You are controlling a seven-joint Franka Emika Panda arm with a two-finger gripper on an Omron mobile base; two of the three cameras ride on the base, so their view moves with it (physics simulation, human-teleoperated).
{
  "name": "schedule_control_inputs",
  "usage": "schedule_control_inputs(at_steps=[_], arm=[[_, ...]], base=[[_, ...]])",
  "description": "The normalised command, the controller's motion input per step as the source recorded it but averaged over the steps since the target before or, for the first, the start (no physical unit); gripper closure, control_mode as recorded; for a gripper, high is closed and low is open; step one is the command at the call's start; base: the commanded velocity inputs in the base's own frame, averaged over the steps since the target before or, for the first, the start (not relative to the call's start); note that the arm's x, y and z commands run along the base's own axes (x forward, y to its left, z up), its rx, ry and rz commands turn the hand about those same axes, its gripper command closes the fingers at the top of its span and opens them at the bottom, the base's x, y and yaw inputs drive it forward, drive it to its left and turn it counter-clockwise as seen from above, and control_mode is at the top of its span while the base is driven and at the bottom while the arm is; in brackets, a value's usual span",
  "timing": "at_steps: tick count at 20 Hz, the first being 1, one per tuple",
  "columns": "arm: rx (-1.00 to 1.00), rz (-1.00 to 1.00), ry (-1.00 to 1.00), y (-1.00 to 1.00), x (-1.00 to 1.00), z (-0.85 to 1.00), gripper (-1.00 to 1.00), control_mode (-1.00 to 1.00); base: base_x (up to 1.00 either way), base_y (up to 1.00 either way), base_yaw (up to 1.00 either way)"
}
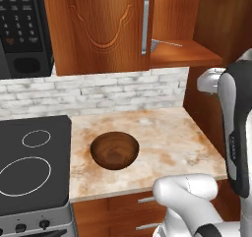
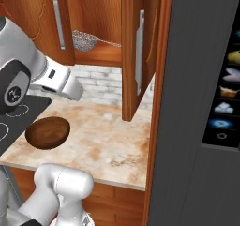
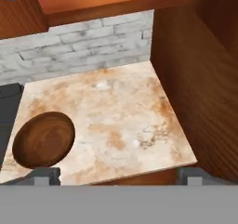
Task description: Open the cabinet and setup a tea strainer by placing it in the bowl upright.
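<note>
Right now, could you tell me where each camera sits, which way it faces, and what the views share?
Left base view: behind the arm on its left, facing forward and down at the bowl, the counter and the cabinet; the white arm rises at lower right.
Right base view: behind on the right, facing the open cabinet and the tea strainer; the arm rises at lower left.
Hand view: on the hand, looking down at the counter; the open jaws' tips flank the bottom.
Shared: all three show bowl and counter.

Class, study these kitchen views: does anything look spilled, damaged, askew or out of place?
Nothing stands out. The reddish-brown wooden wall cabinet has one door swung open, the grey metal mesh tea strainer sits on its shelf, and the dark brown wooden bowl rests upright and empty on the marbled counter.
</note>
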Motion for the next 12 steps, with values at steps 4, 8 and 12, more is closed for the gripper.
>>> schedule_control_inputs(at_steps=[4,8,12], arm=[[0.31,0.2,-0.41,0.4,0.57,0.45,-1.0,-1.0],[-0.09,0.07,-0.17,0.34,0.07,0.6,-1.0,-1.0],[-0.31,0.0,-0.04,0.46,0.37,0.44,-1.0,-1.0]], base=[[0.0,0.0,0.0],[0.0,0.0,0.0],[0.0,0.0,0.0]])
